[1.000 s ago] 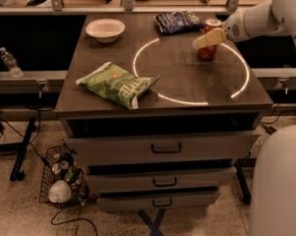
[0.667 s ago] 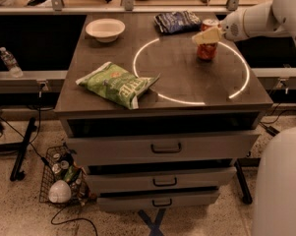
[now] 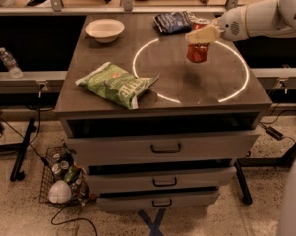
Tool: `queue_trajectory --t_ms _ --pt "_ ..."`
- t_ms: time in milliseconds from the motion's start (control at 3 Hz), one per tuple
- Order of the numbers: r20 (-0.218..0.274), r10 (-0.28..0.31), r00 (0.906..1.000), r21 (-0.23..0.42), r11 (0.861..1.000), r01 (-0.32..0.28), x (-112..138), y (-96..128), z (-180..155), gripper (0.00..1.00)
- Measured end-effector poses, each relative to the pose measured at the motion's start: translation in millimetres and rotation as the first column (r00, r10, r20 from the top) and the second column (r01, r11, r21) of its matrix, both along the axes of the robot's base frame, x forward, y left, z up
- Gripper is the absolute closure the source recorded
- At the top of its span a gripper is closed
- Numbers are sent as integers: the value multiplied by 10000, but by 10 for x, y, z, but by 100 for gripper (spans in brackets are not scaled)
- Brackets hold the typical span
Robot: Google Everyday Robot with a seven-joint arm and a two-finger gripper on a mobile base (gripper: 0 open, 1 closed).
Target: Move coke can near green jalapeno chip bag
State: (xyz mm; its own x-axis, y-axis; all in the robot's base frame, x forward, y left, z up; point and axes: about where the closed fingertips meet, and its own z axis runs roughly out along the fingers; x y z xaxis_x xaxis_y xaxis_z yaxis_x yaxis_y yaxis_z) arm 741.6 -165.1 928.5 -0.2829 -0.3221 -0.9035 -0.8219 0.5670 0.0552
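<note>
The coke can [image 3: 197,52], red with a silver top, is at the back right of the dark table top [image 3: 206,90], inside a bright ring of light. My gripper [image 3: 200,35] reaches in from the right on a white arm and is shut on the can's upper part; one cream finger [image 3: 202,33] crosses its front. The can seems to hang just above the surface. The green jalapeno chip bag [image 3: 117,84] lies flat near the table's front left edge, well to the left of and nearer than the can.
A dark blue chip bag [image 3: 172,21] lies at the back, just left of the can. A white bowl [image 3: 104,29] sits at the back left. Drawers [image 3: 162,146] stick out below the front edge. A water bottle [image 3: 10,63] and a wire basket [image 3: 64,178] are at the left.
My gripper has carried the coke can a little to the left, toward the middle of the table. The chip bags and the bowl have not moved.
</note>
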Motion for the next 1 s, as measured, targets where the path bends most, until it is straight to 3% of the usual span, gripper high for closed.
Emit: queue_trajectory --t_ms 333,667,1000 --pt "531 1283 9903 486 9902 -1309 -385 410 145 100" --pt "1364 2579 9565 525 9623 -2669 -691 839 158 100" --pt "2034 3250 9236 211 9416 -3360 -790 1086 112 100"
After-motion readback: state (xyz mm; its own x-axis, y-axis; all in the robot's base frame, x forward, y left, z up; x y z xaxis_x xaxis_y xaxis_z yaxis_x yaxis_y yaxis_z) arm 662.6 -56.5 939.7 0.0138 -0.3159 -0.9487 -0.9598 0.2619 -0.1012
